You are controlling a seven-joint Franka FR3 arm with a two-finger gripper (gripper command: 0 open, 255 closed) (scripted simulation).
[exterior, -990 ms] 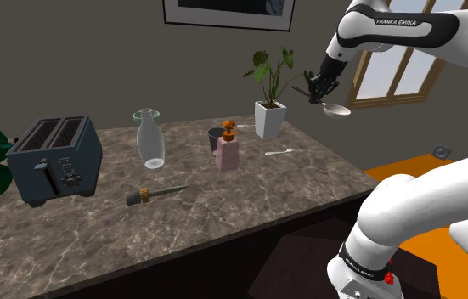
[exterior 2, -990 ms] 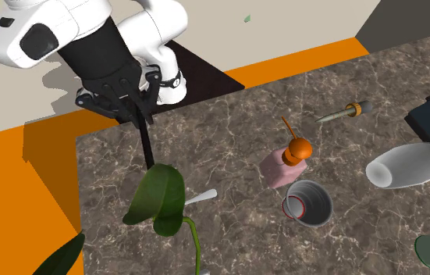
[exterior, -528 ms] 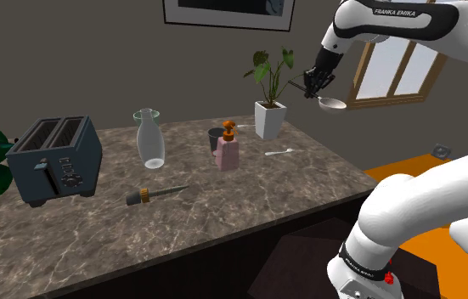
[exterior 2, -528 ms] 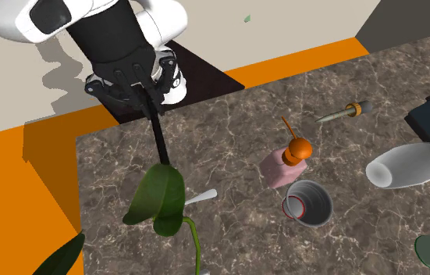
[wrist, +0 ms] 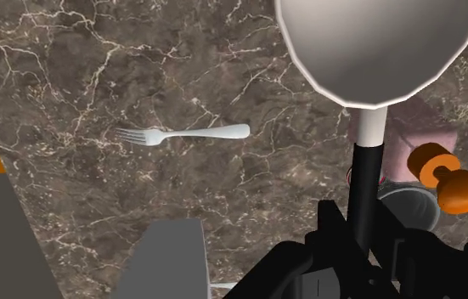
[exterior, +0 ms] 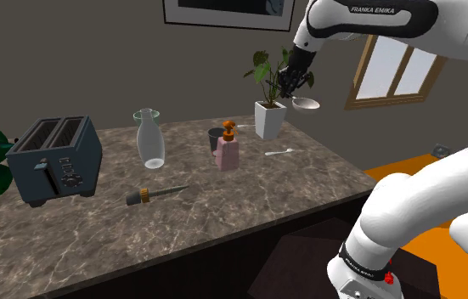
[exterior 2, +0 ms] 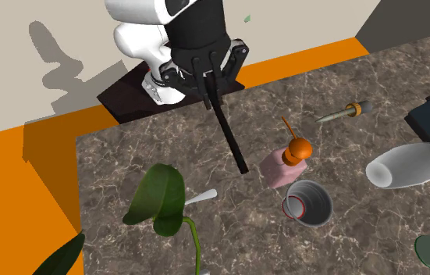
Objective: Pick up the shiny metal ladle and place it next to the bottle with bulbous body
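One marble counter (exterior: 223, 212) carries everything, and I take it as the drop surface. Potted plant (exterior: 269, 117) stands at its far edge, and the gripper (exterior: 293, 87) hangs high just beside the leaves. Bulbous clear bottle (exterior: 149, 140) stands upright well off toward the shoulder view's left, with the pink pump dispenser (exterior: 228, 151) and a dark cup (exterior: 216, 136) between. Fingers are clamped tight on the dark handle of the ladle (wrist: 380, 51), whose pale bowl juts ahead of the claw, airborne above the counter. Risks I note: the long ladle brushing the leaves or the dispenser in transit, and a low approach knocking the bottle over. Fork (wrist: 185, 134) lies on the counter beneath the ladle.
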